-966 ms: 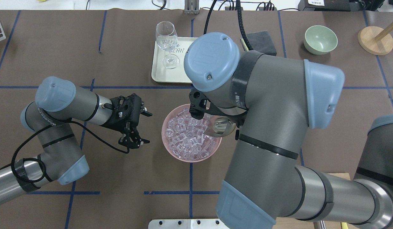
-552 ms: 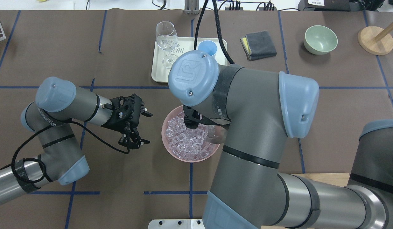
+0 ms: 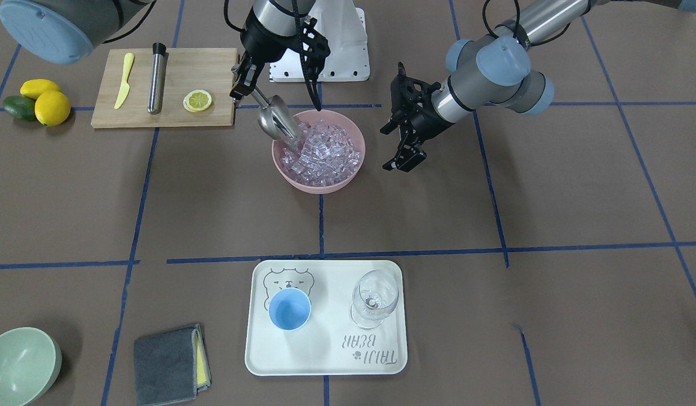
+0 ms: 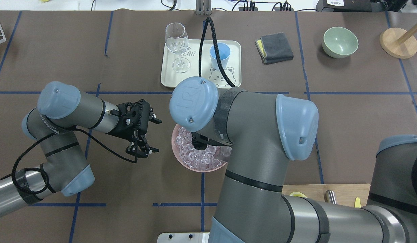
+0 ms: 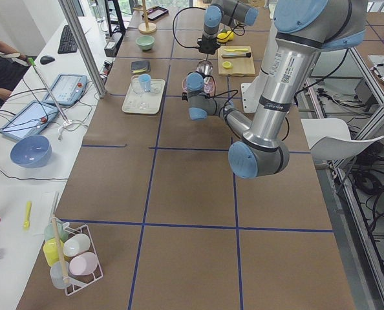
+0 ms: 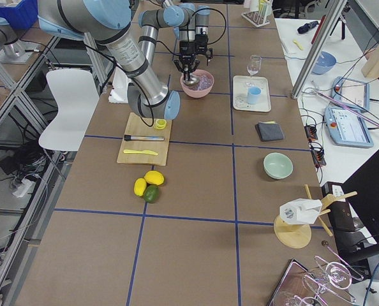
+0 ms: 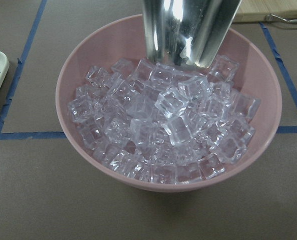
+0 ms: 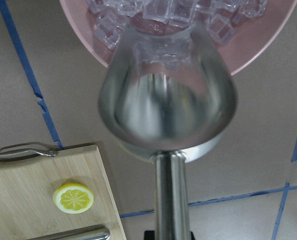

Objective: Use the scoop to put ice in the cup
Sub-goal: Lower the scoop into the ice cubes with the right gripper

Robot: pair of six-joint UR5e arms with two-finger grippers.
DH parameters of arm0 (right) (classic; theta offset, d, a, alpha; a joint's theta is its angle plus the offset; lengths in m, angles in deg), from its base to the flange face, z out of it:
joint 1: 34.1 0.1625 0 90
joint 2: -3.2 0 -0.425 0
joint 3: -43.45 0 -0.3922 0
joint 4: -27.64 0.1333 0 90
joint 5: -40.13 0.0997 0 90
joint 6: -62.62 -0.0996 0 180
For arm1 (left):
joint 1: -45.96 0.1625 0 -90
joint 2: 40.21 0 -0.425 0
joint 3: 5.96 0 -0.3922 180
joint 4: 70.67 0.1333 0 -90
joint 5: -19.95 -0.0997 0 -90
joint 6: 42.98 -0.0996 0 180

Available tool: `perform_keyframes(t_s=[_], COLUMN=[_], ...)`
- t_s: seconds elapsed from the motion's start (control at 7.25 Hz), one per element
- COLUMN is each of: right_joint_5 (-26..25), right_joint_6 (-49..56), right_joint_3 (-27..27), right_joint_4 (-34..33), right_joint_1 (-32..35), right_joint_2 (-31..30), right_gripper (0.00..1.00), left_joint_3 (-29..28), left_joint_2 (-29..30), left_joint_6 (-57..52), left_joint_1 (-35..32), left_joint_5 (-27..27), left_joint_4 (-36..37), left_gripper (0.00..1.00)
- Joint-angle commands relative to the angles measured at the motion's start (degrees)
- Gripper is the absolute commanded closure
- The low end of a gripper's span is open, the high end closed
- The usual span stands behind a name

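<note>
The shiny steel scoop (image 3: 275, 120) is tilted down, its mouth pushed into the ice (image 3: 325, 151) at the edge of the pink bowl (image 3: 319, 189). My right gripper (image 3: 249, 84) is shut on the scoop's handle. In the right wrist view the scoop's trough (image 8: 166, 105) looks empty, with ice (image 8: 173, 10) at its lip. My left gripper (image 3: 394, 146) is open and empty beside the bowl, and its wrist view shows the ice (image 7: 163, 125) and scoop (image 7: 188, 30). The light-blue cup (image 3: 289, 309) stands empty on the white tray (image 3: 325, 361).
A clear wine glass (image 3: 373, 296) stands on the tray beside the cup. A wooden cutting board (image 3: 212, 67) holds a lemon slice, a steel rod and a yellow knife. A grey cloth (image 3: 170, 363) and a pale green bowl (image 3: 18, 363) lie beyond the tray.
My right arm has swung back toward the robot, uncovering the cup and tray in the overhead view, and the scoop has pushed into the ice. My left arm has not moved.
</note>
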Motion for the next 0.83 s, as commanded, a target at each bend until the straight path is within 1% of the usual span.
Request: perform_keyframes(t_s=[0.0, 0.41, 0.69], right_joint_5=[-0.01, 0.69, 2.79], right_joint_6=[-0.92, -1.37, -1.37], right_joint_3=[-2.02, -2.21, -2.12], right_joint_4=[5.06, 13.15, 17.11], right_joint_1=[-0.41, -0.15, 0.55], right_joint_2=[-1.06, -4.22, -6.42], right_gripper=[1.0, 1.0, 1.0], left_joint_3=[0.07, 0.33, 0.25], left_joint_2=[0.09, 0.09, 0.09], left_joint_6=[0.0, 0.0, 0.0], left_joint_1=[0.0, 0.08, 0.17], left_joint_5=[0.01, 0.01, 0.01], left_joint_4=[0.0, 0.0, 0.0], left_gripper=[0.0, 0.0, 0.0])
